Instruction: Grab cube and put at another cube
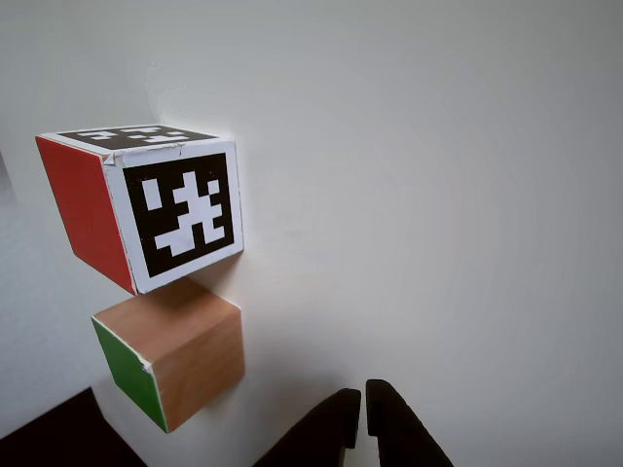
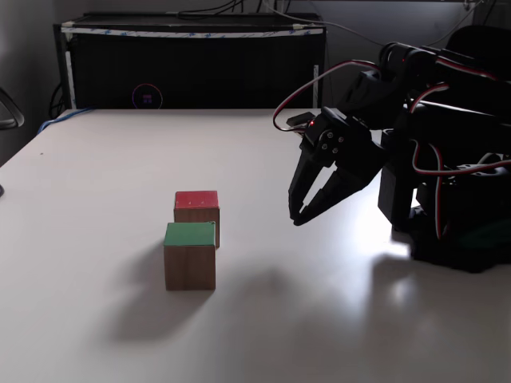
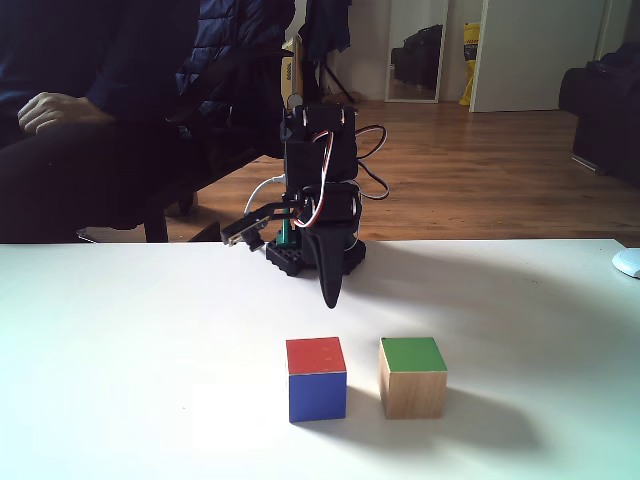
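The wooden cube (image 3: 412, 385), green face up, rests on the white table (image 3: 120, 340). It is also in a fixed view (image 2: 190, 267) and in the other view (image 1: 195, 355). Beside it, a small gap away, stands the red cube (image 3: 316, 358) with black-and-white marker faces (image 1: 187, 214); in a fixed view the red cube (image 2: 196, 201) sits just behind the wooden one. My gripper (image 2: 297, 219) hangs shut and holding nothing, tips pointing down just above the table, apart from both cubes. In the wrist view the gripper (image 1: 362, 418) enters from the bottom edge.
The arm's base (image 2: 455, 207) stands at the right of the table. A black cabinet (image 2: 192, 64) runs along the far edge. A seated person's hand (image 3: 45, 108) shows behind the table. A white object (image 3: 628, 262) lies at the right edge.
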You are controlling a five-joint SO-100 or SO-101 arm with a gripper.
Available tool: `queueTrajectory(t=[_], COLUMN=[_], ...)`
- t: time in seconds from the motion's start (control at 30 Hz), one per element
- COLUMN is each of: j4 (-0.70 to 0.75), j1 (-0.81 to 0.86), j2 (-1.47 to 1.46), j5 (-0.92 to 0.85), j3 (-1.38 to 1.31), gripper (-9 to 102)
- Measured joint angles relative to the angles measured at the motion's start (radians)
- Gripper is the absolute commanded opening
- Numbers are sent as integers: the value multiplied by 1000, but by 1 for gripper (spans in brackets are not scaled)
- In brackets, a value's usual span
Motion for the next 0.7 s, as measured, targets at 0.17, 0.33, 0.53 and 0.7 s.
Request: queueTrajectory(t=[0.17,0.33,0.53,0.7], j4=[0,5,5,5], j1=[28,32,41,37], j2=[2,2,2,2], j5=[23,26,26,25], j3=[0,0,0,0], gripper=[0,0,0,1])
